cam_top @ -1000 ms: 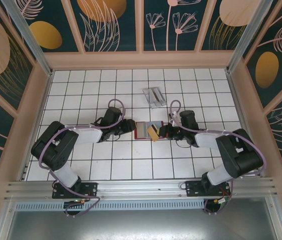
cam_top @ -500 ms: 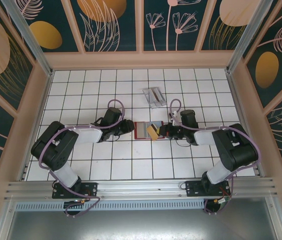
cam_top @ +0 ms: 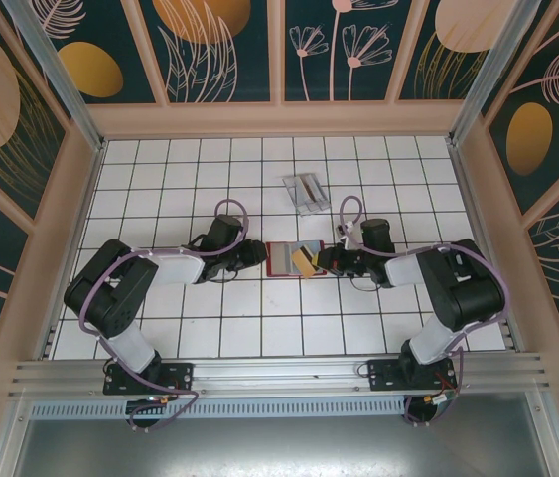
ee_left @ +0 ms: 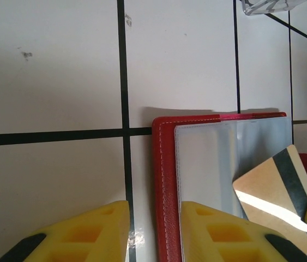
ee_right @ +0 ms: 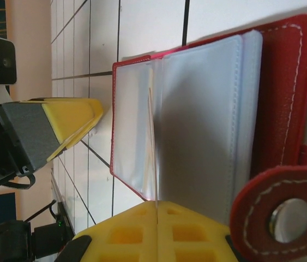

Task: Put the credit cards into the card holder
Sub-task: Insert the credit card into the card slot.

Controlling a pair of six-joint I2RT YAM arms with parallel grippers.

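The yellow-orange plastic credit card with a dark stripe (ee_left: 276,185) is clenched in the right hand (ee_right: 156,218). Its corner lies over the clear pockets (ee_left: 208,158) of the flat red folding card holder (cam_top: 281,260), open on the white gridded tabletop (cam_top: 160,169). The left hand (ee_left: 154,213), released, straddles the holder's left edge. Level the card, find a pocket mouth, then slide slowly.

Surface: white tiled surface (cam_top: 160,169) with a black grid and a tan frame around it.
Wallet: red card holder (cam_top: 273,260) lying open and flat, between the left pincer (cam_top: 261,252) and the right pincer (cam_top: 322,261); its red border runs into the gap of the left pincer.
Case: clear plastic case (cam_top: 305,192), beyond both pincers, apart from the wallet.
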